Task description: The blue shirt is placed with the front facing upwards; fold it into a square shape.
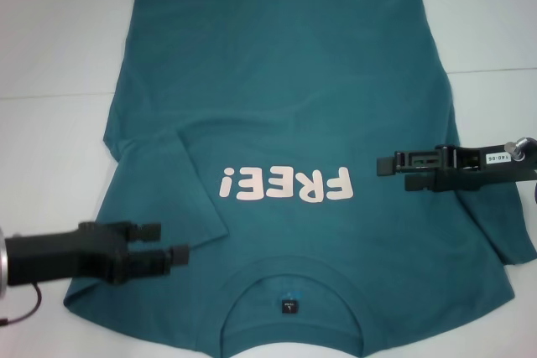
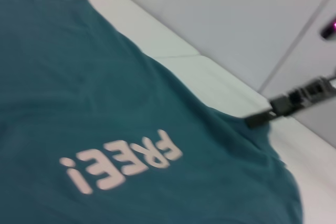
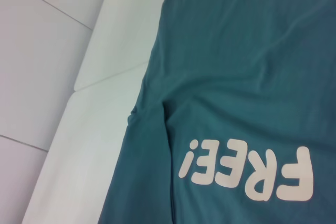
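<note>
Head view: blue shirt [image 1: 285, 123] spread front-up on white tabletop [image 1: 50, 39], collar at near edge, hem toward far edge; "FREE!" lettering [image 1: 285, 184] reads upside down. Shirt's left sleeve folded inward over body. Left gripper [image 1: 172, 245] over shirt nr near-left corner, fingers wide apart, nothing between them. Right gripper [image 1: 388, 165] over shirt's right side, w/ fingers wide open, holding nothing.

Left wrist view: shirt [image 2: 79, 103] fills most of frame, lettering [image 2: 121, 166] visible; right gripper [image 2: 257, 119] seen far off at shirt's edge.

Right wrist view: shirt [image 3: 247, 66] w/ lettering [image 3: 247, 174], folded sleeve edge beside table [image 3: 94, 129]. Own fingers not shown.
</note>
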You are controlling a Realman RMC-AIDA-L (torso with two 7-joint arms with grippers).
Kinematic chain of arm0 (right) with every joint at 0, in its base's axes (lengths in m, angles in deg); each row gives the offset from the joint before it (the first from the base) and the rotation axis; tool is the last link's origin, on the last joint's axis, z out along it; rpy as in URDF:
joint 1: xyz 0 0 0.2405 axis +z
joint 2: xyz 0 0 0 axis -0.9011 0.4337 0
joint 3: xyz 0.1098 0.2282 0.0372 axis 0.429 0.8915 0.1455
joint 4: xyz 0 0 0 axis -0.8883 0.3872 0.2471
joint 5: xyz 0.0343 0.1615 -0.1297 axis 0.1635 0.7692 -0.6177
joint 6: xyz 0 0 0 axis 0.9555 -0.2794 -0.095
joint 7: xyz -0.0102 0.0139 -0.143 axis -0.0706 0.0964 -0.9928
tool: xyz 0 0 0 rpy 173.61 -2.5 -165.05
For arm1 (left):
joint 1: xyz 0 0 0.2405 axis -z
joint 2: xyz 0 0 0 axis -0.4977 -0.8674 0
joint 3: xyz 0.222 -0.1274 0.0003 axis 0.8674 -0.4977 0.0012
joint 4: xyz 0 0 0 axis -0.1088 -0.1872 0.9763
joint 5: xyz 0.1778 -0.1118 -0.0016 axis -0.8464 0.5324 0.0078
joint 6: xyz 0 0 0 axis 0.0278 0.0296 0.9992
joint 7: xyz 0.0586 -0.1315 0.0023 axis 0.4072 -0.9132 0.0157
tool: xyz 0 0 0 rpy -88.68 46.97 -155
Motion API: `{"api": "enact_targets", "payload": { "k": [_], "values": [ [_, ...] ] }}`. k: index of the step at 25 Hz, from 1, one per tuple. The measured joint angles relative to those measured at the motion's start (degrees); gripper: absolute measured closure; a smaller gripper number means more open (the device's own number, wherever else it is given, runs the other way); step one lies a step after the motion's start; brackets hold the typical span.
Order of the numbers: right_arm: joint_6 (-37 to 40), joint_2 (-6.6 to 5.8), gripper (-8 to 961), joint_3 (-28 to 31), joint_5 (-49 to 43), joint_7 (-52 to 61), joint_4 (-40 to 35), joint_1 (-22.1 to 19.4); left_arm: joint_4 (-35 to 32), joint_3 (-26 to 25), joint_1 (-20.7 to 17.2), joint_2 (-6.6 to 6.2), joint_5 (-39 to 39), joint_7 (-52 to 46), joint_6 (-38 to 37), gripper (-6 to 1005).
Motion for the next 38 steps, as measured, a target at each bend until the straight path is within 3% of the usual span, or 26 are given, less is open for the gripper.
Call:
{"api": "enact_targets", "payload": {
  "k": [8,18,22,32,38],
  "values": [
    [-0.4,0.3,62,0.6,0.6,-0.2,0.0,-0.4,2.7,-0.1,-1.9,0.24,0.9,1.9,-3.2,233],
    [0.0,0.07,63,5.8,0.7,-2.6,-0.1,-2.4,9.3,-4.4,-2.6,0.13,9.3,0.6,-2.7,234],
    [1.9,-1.95,64,7.0,0.7,-1.2,-0.1,-4.0,10.2,-5.5,-2.6,0.03,9.9,0.7,-2.5,233],
    [6.3,-9.73,65,6.9,-4.4,7.0,-0.9,-5.6,10.5,-5.9,-2.7,0.07,10.0,0.3,-2.5,234],
    [7.3,-10.43,65,7.2,-6.9,7.9,-5.3,-6.1,10.5,-6.0,-2.7,0.07,10.1,0.3,-2.5,234]
  ]
}}
